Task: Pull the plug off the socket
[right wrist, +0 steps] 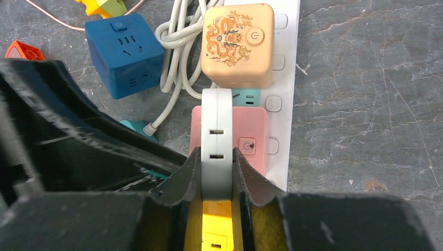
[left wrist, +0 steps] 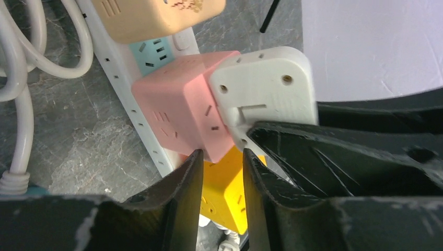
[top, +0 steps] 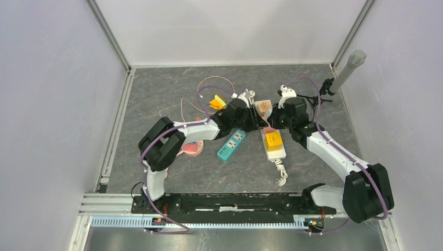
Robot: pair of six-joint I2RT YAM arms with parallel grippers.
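Clamping the white plug (right wrist: 216, 120) by its flat faces, right fingers (right wrist: 190, 170) hold it on edge on top of the pink cube (right wrist: 253, 125). That cube sits on the white socket strip (right wrist: 284, 68) on the counter (right wrist: 365, 104), just ahead of the fingertips. Left fingers (left wrist: 183, 183) stand narrow, the pink cube's lower corner at their tips, grip impossible to tell; a yellow cube (left wrist: 224, 193) shows through the gap.

— What lies by the green-blue plug bar (top: 231, 144)?
— A round pink thing (top: 192, 148) lies just left of it. A blue block (right wrist: 124, 55) sits just past its far end.
— And farther back?
— A yellow and orange toy (top: 217, 102). A grey microphone (top: 349, 70) stands far off to its right.
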